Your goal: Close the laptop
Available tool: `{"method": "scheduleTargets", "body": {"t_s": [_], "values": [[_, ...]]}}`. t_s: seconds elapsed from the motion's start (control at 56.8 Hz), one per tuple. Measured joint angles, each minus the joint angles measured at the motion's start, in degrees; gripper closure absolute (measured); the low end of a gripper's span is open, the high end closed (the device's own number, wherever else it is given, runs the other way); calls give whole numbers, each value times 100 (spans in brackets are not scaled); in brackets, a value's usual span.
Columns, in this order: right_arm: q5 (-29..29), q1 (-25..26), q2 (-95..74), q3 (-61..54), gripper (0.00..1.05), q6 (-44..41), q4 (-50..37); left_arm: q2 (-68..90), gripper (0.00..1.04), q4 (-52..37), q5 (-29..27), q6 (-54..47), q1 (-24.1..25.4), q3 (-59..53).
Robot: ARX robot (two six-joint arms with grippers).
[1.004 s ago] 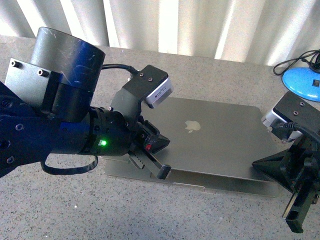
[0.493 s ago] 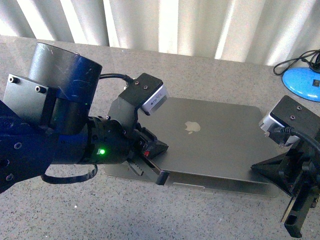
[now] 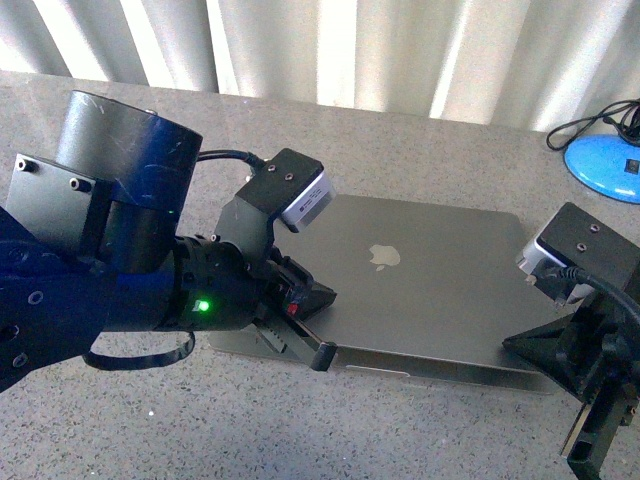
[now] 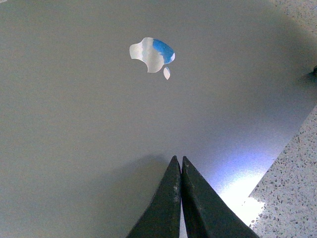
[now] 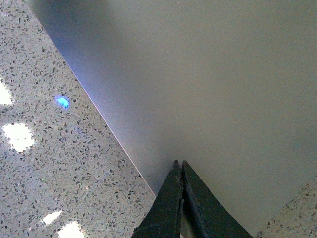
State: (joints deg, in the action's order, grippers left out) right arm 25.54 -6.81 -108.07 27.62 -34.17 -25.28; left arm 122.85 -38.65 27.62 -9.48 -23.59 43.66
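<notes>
Laptop (image 3: pixel 430 285) laid mid-bench, lid down over base, apple logo up | bench (image 3: pixel 450 150) seen as speckled grey stone, backed by a pale pleated curtain (image 3: pixel 350 50) | blue object (image 3: pixel 605 165) set at far right edge | left fingers (image 4: pixel 171 198) clenched together over lid | right fingers (image 5: pixel 171 198) clenched together over lid, near its edge

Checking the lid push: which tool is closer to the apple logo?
The left tool, at the laptop's front edge; the right tool is farther off, by its right corner.
</notes>
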Motion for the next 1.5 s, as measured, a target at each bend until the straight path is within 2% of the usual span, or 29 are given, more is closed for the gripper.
{"method": "scheduleTargets", "body": {"t_s": [0.563, 1.496], "values": [[-129, -98, -275, -39, 104, -13, -120, 367, 101, -579, 144, 317, 210, -216], [-267, -236, -555, -26, 104, -7, -236, 741, 101, -870, 313, 509, 374, -168]]}}
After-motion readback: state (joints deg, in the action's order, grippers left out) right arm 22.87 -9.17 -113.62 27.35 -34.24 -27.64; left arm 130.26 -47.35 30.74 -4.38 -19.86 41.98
